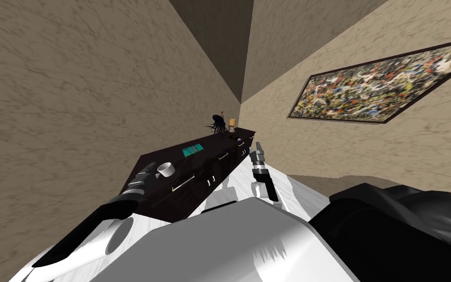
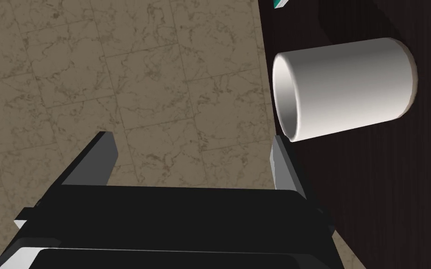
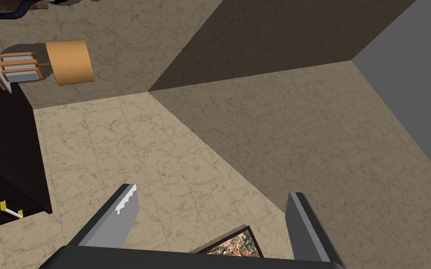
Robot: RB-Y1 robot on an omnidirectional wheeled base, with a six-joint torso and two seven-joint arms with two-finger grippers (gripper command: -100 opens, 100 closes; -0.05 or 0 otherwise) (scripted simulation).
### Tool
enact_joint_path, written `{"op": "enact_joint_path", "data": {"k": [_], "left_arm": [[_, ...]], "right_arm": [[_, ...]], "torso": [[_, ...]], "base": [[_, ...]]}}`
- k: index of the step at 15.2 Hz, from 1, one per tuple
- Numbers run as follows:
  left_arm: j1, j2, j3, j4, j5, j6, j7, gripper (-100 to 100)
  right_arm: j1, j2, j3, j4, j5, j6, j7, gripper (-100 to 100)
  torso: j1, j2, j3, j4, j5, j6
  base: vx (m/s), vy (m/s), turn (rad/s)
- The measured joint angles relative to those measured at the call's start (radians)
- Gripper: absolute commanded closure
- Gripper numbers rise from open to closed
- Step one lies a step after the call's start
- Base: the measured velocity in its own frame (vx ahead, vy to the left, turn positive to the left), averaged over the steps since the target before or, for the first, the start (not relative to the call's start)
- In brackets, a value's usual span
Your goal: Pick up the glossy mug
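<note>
Left gripper (image 2: 189,138) closest in, jaws spread wide, nothing between them, beige wall behind the gap. White mug (image 2: 345,88) sits on the dark dresser (image 2: 387,196) top, outside the jaws, just past the tip of one finger (image 2: 282,163). Mug rim is right by that fingertip, cannot tell if touching. Head view: mug upright, mouth up, near the dresser's near end, with the left gripper just beside it on the wall side. Teal book (image 1: 192,150) lies flat further along the top, well beyond the jaws. Dark plant-like ornament (image 1: 218,123) and small lamp (image 1: 232,122) with tan shade stand at the far end. Right gripper (image 3: 212,192) released too, jaws wide and empty, held off the dresser's front, pointing toward the far corner of the room. Lamp is far ahead of its jaws, off to one side. Framed painting (image 1: 386,83) hangs on the other wall.
</note>
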Motion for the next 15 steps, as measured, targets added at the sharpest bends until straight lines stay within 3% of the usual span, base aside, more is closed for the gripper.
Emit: {"op": "enact_joint_path", "data": {"k": [5,15], "left_arm": [[0.004,0.053,0.044,0.027,0.055,0.091,0.023,-100],[0.004,0.11,0.103,0.048,0.12,0.275,0.055,-100]], "right_arm": [[0.0,0.0,0.0,0.0,0.0,0.0,0.0,0],[0.0,0.0,0.0,0.0,0.0,0.0,0.0,0]], "torso": [[0.0,-0.001,0.0,0.0,0.0,0.0],[0.0,0.0,0.0,0.0,0.0,0.0]], "base": [[0.021,-0.016,-0.11],[0.014,-0.009,-0.068]]}}
